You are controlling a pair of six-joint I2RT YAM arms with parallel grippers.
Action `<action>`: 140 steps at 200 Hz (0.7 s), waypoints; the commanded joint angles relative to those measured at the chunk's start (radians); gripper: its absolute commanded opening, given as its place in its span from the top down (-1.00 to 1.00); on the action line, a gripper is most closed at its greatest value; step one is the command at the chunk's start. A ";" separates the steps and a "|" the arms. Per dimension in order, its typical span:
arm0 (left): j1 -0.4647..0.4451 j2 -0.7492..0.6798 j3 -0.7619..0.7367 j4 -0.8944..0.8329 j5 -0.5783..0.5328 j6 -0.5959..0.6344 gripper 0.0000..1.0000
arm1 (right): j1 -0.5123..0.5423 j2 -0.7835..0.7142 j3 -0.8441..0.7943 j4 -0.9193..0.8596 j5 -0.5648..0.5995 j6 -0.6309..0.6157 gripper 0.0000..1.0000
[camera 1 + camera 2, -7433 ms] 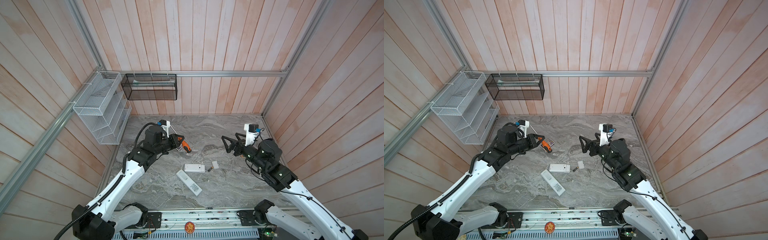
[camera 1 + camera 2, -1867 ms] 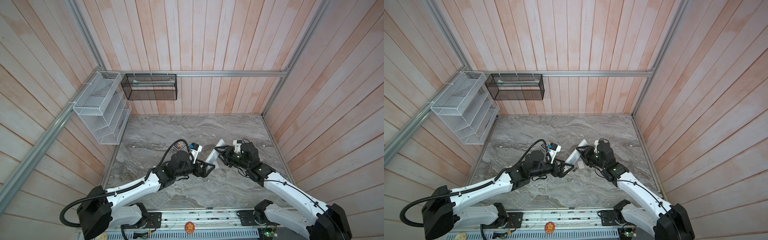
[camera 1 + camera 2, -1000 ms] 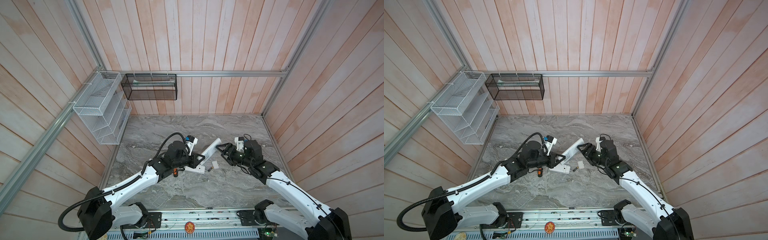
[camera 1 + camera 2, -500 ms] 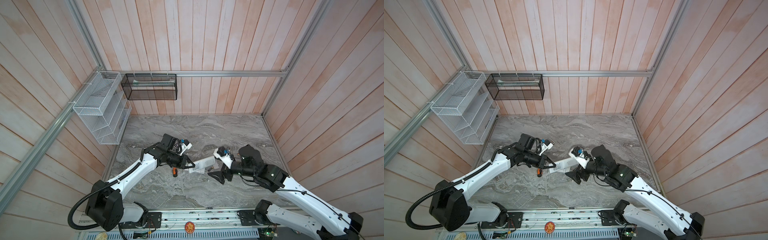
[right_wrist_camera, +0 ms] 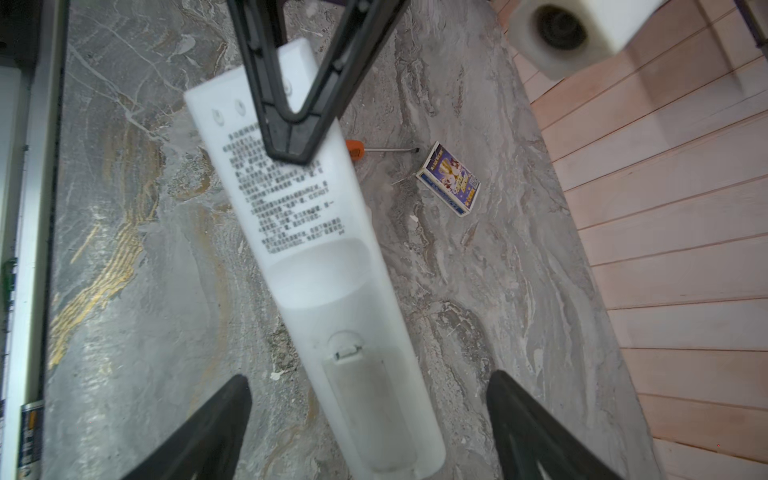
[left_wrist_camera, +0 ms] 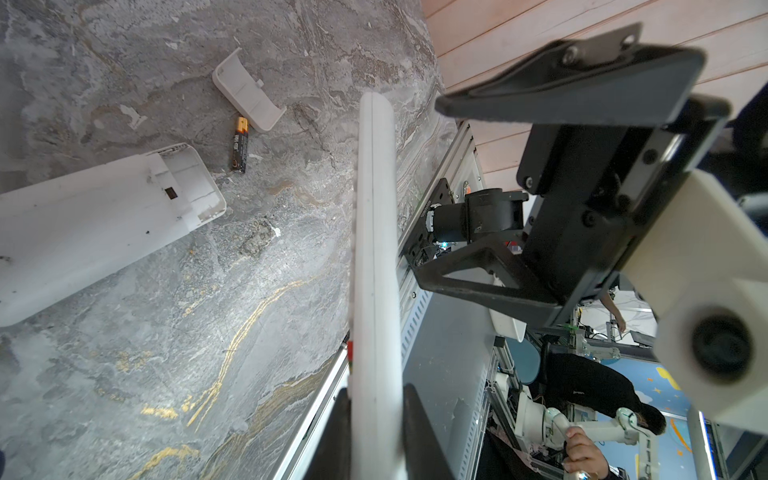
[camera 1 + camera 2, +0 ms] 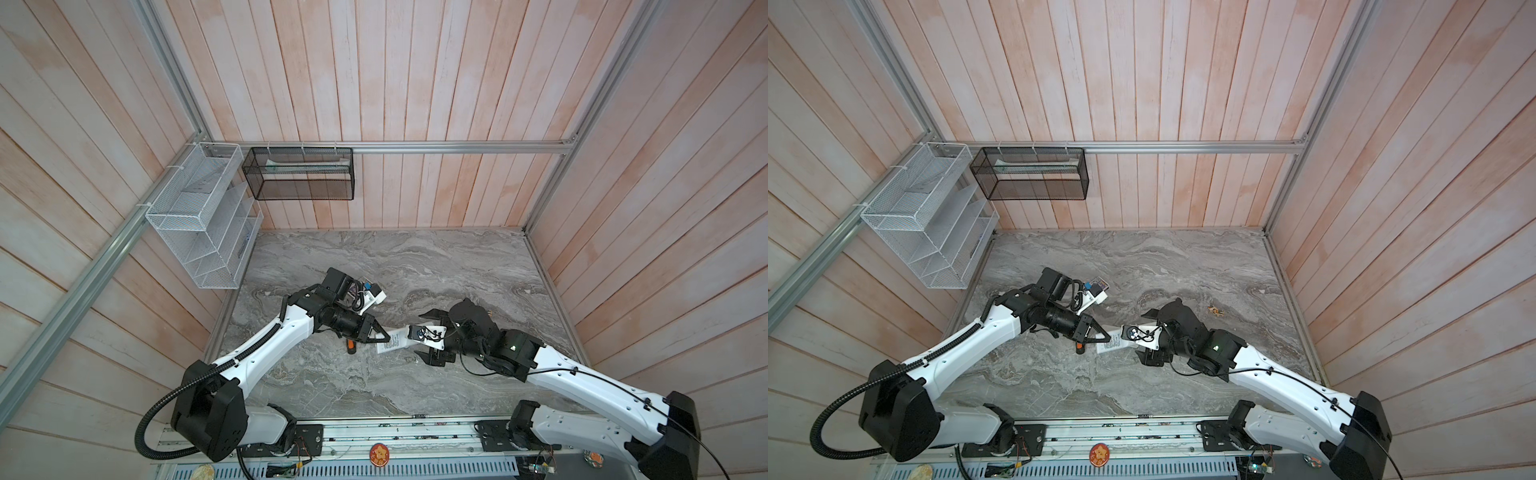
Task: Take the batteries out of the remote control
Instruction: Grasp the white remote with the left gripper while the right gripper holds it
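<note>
My left gripper (image 7: 380, 336) is shut on one end of a white remote control (image 7: 392, 341), held above the marble table; the left wrist view shows it edge-on (image 6: 374, 249) between the jaws. My right gripper (image 5: 370, 428) is open, its fingers (image 5: 208, 424) standing on either side of the remote's free end without touching it. The battery cover (image 5: 365, 399) on that end is closed. In the left wrist view one dark battery (image 6: 240, 144) lies on the table beside a loose white cover plate (image 6: 248, 93) and a second remote (image 6: 104, 216) with an open, empty compartment. In both top views the right arm hides these.
An orange-handled screwdriver (image 7: 351, 347) lies under the left gripper, and a small colourful box (image 5: 449, 178) lies near its tip. A white wire rack (image 7: 203, 216) and a black mesh basket (image 7: 299, 174) hang on the walls. The front rail (image 6: 415, 299) borders the table.
Over the last second my left arm has drawn back to the left and brought the remote down toward level. My right gripper has swung in around the remote's free end.
</note>
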 commanded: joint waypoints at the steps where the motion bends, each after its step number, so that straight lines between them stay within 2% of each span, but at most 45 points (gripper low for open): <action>1: 0.002 -0.001 0.026 -0.006 0.053 0.038 0.97 | 0.018 0.026 -0.010 0.051 0.069 -0.060 -0.77; 46: 0.002 0.007 0.023 -0.006 0.057 0.043 0.98 | 0.033 0.062 -0.017 0.069 0.035 -0.104 -0.69; 67: 0.002 0.005 0.023 -0.006 0.064 0.042 0.98 | 0.035 0.079 -0.017 0.072 0.043 -0.116 -0.35; 87: 0.000 0.003 0.023 -0.006 0.067 0.043 0.99 | 0.036 0.093 -0.020 0.075 0.035 -0.131 -0.11; 110: -0.003 0.005 0.023 -0.007 0.071 0.042 0.99 | 0.036 0.104 -0.022 0.080 0.024 -0.144 -0.09; 140: -0.006 0.010 0.026 -0.012 0.072 0.043 0.99 | 0.039 0.110 -0.028 0.088 0.019 -0.154 -0.21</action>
